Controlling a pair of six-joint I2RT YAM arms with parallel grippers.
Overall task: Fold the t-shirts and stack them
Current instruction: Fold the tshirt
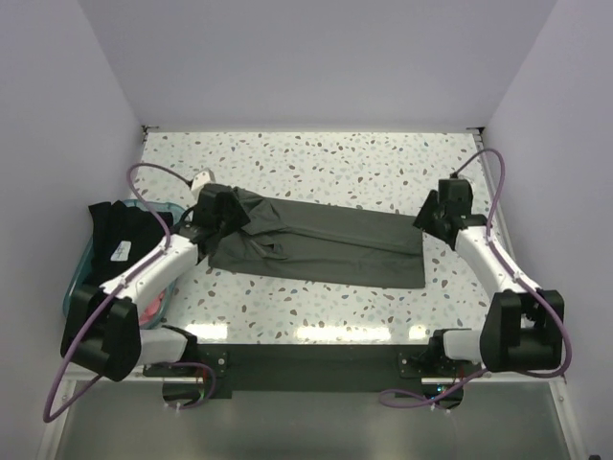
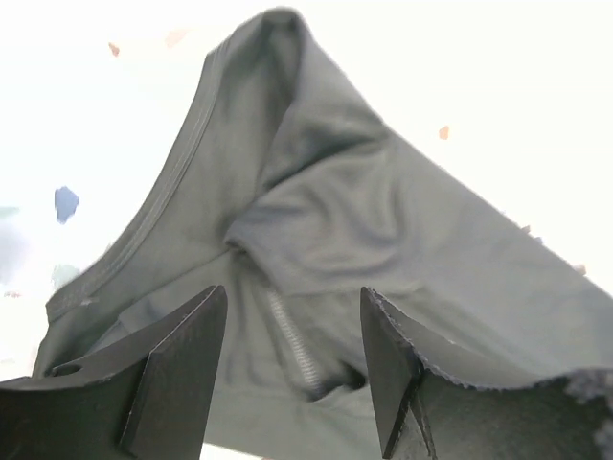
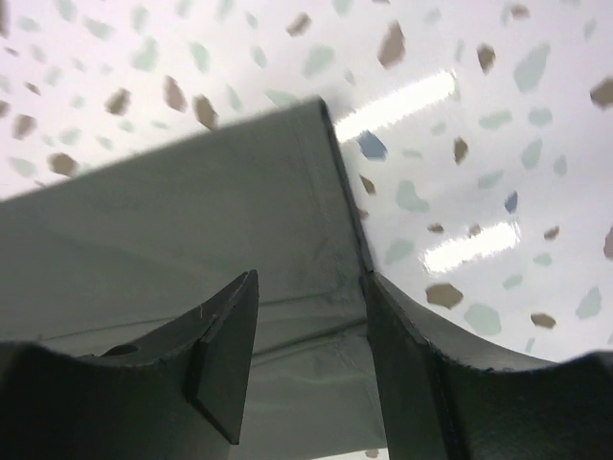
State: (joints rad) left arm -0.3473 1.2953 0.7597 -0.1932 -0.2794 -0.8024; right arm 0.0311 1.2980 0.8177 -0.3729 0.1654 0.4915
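A dark olive-green t-shirt (image 1: 326, 244) lies folded into a long band across the speckled table. My left gripper (image 1: 222, 213) hovers over its bunched left end, jaws open. In the left wrist view the left gripper (image 2: 293, 292) stands apart over the rumpled shirt (image 2: 364, 211), with a ribbed seam below the gap. My right gripper (image 1: 428, 218) is at the shirt's right end, open. In the right wrist view the right gripper (image 3: 311, 278) straddles the hemmed corner of the shirt (image 3: 192, 220). A black t-shirt (image 1: 120, 235) and a pink t-shirt (image 1: 153, 309) lie in the tub at the left.
A teal plastic tub (image 1: 75, 278) stands at the left edge beside my left arm. The white cable plug on my left gripper shows just behind the shirt's left end. White walls close in the table at the back and on both sides.
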